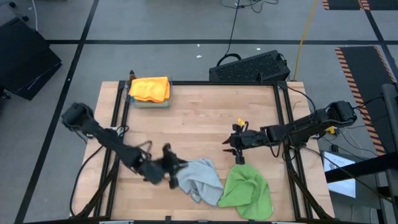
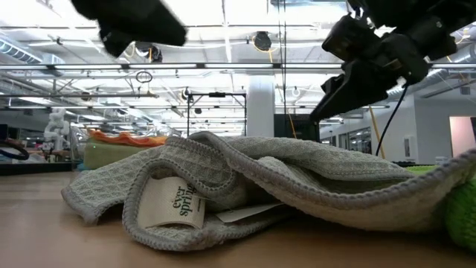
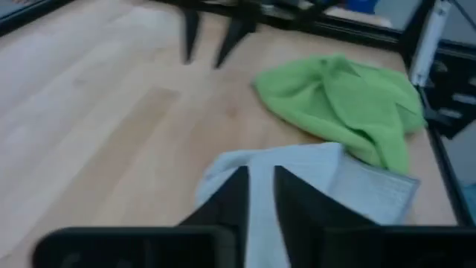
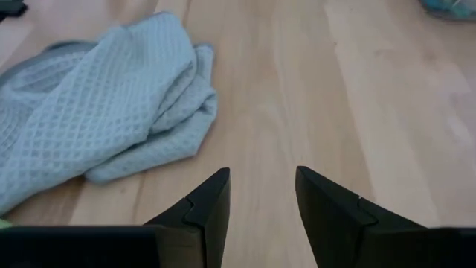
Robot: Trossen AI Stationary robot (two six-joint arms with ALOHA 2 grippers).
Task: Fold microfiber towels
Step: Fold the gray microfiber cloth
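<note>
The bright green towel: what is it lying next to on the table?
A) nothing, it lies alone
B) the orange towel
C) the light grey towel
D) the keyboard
C: the bright green towel lies crumpled at the table's near edge right beside the light grey towel, their edges meeting, while the orange towel sits on a stack at the far corner.

A light grey towel lay crumpled near the table's front edge, touching a rumpled bright green towel beside it. An orange towel sat folded atop a stack at the far left corner.
</note>
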